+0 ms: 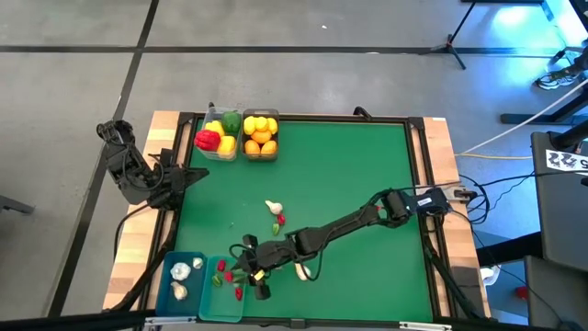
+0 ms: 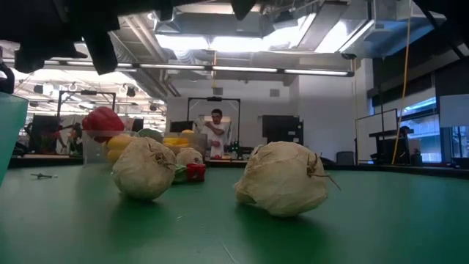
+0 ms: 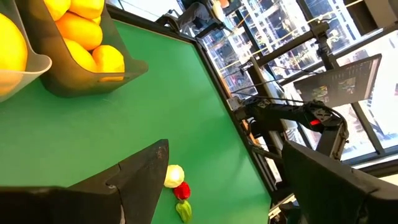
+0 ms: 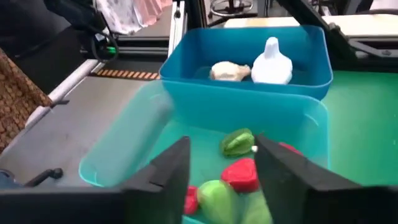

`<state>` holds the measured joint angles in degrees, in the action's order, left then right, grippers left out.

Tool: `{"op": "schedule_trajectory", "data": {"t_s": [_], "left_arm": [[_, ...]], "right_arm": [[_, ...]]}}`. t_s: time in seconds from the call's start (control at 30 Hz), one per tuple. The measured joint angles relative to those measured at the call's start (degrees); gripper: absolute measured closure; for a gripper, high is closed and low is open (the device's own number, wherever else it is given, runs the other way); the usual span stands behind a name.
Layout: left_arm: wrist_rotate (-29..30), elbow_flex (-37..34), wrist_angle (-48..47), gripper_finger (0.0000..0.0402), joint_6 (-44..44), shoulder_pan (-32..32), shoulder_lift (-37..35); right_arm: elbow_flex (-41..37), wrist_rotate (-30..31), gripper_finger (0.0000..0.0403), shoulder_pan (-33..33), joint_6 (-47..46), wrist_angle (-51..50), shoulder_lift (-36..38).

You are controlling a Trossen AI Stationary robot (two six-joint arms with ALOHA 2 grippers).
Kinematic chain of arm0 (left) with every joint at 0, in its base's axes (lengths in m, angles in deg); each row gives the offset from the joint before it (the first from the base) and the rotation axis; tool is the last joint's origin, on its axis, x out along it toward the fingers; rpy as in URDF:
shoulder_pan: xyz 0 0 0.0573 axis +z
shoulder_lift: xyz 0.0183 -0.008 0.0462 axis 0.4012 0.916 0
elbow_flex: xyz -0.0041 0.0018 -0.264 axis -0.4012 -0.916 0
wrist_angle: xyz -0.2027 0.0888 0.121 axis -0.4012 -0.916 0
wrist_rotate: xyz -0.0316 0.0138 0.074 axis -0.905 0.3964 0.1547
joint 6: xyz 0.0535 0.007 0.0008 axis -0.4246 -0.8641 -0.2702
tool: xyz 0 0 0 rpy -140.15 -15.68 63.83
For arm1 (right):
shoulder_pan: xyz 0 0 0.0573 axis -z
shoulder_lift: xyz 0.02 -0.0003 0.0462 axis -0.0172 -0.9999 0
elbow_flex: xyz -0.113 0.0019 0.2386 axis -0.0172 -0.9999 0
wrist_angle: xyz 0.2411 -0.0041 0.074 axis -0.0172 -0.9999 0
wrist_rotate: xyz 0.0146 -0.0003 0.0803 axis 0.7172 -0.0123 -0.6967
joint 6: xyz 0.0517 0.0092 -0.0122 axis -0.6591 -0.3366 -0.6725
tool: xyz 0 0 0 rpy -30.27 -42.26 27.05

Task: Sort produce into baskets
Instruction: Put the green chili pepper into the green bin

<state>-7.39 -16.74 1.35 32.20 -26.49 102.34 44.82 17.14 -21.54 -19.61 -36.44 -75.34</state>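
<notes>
My right gripper (image 1: 243, 273) (image 4: 222, 180) reaches across to the near left corner and stands open over a teal basket (image 4: 134, 149). Red and green chilies (image 4: 239, 175) lie in that basket under its fingers. A second teal basket (image 4: 245, 46) just beyond holds garlic bulbs (image 4: 271, 62). Loose on the table are a garlic bulb (image 1: 273, 207) with small chilies (image 1: 278, 221) beside it, and another garlic bulb (image 1: 301, 269) next to the right arm. My left gripper (image 1: 186, 176) (image 3: 230, 186) waits open at the table's left edge.
At the far left stand two baskets, a clear one with bell peppers (image 1: 219, 136) and a dark one with lemons and oranges (image 1: 260, 136). The green mat's right side is bare. In the low view two garlic bulbs (image 2: 143, 169) (image 2: 282, 178) sit close; a person stands far behind.
</notes>
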Motion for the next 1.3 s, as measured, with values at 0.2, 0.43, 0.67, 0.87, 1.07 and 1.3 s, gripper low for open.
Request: {"op": "schedule_trajectory", "data": {"t_s": [0.2, 0.43, 0.67, 0.87, 1.07, 1.3], "left_arm": [[-0.02, -0.01, 0.0, 0.0095, 0.06, 0.01, 0.0], [-0.02, 0.01, 0.07, 0.0095, 0.1, 0.01, -0.02], [-0.02, 0.01, 0.04, 0.0095, 0.06, 0.01, 0.0], [-0.03, 0.01, -0.09, 0.0095, 0.02, 0.0, -0.01], [-0.02, 0.01, -0.42, 0.0095, -0.42, 0.01, -0.02], [0.17, 0.0, -1.47, 0.0095, 0.02, 0.01, -0.02]], "right_arm": [[-0.02, 2.33, 0.0164, 0.68, -2.63, -1.0, 0.66], [0.26, 12.59, 0.0174, 2.4, 6.3, -8.11, 9.28], [-0.09, 11.29, 0.0187, 6.24, 3.9, -21.82, 12.31], [-9.72, 13.47, 0.0188, 5.72, 1.66, -20.28, 14.23], [-27.26, 17.12, 0.0188, 4.67, -4.07, -3.28, 17.4], [-34.11, 24.1, 0.0188, 4.4, -5.65, 4.66, 17.29]]}}
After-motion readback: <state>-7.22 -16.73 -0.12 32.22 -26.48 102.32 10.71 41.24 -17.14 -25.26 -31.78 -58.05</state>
